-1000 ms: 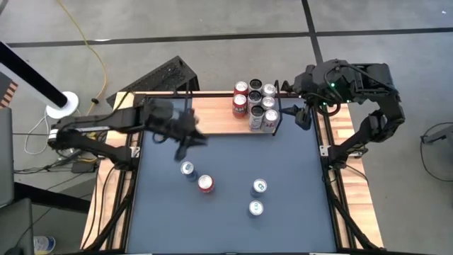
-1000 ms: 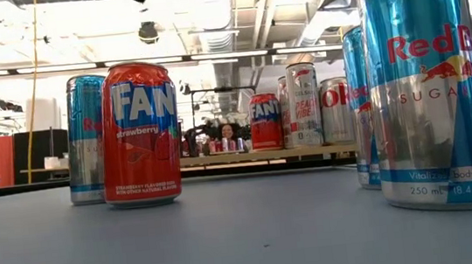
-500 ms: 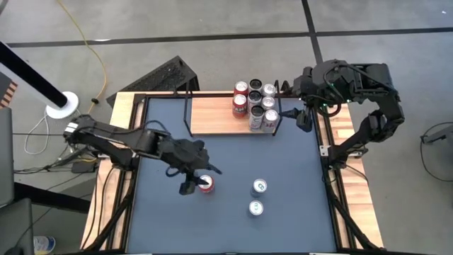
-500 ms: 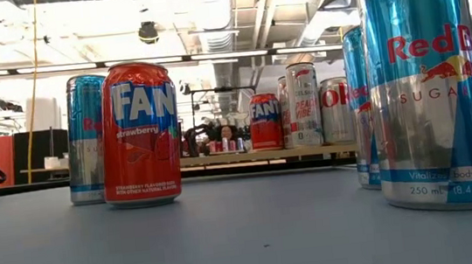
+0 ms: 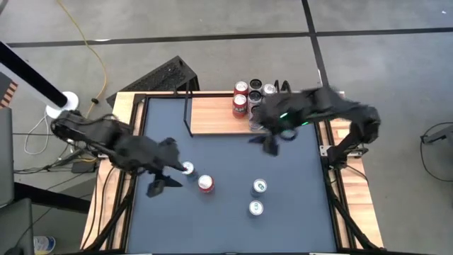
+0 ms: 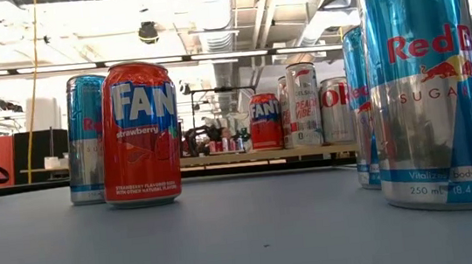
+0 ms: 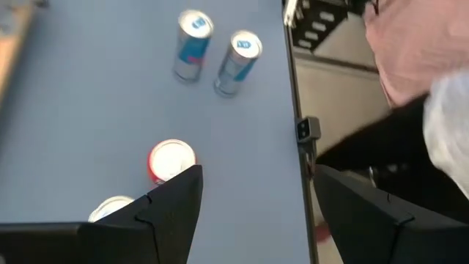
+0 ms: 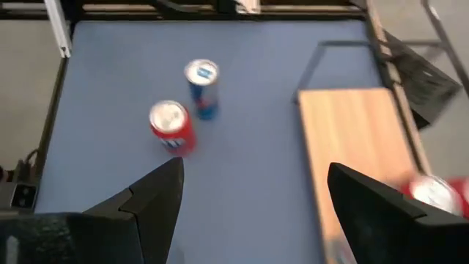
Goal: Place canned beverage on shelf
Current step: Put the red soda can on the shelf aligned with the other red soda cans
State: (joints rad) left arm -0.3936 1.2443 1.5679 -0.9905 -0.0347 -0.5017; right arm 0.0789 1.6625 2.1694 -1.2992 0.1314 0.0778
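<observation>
- Table (image 5: 226, 227): dark grey top with a wood edge; it carries everything listed below.
- Shelf (image 5: 212, 117): a light-wood board with thin black wire frames at its two ends, lying at the table's far edge. Its left part is bare; its right end is packed with cans.
- Right arm: reaches over the shelf's right end. The right gripper (image 5: 271, 142) hangs just in front of the shelf, jaws spread and holding nothing; the right wrist view shows its two fingers (image 8: 150, 202) apart, with table between them.
- Left arm: comes in from the table's left edge. The left gripper (image 5: 166, 177) is well in front of the shelf, just left of the blue can, jaws spread and empty; its fingers (image 7: 172, 209) stand apart in the left wrist view.
- Shelved cans (image 5: 255, 99): a tight cluster, red ones to the left and silver ones to the right, all upright.
- Red can (image 5: 206, 183): upright on the table in front of the shelf, with a silver top and strawberry lettering on a red body (image 6: 138, 135).
- Blue can (image 5: 187, 169): slim, blue and silver, upright just left of the red can and slightly nearer the shelf.
- Two more blue cans (image 5: 257, 197): slim, upright, close together, right of the red can and well in front of the shelf.
</observation>
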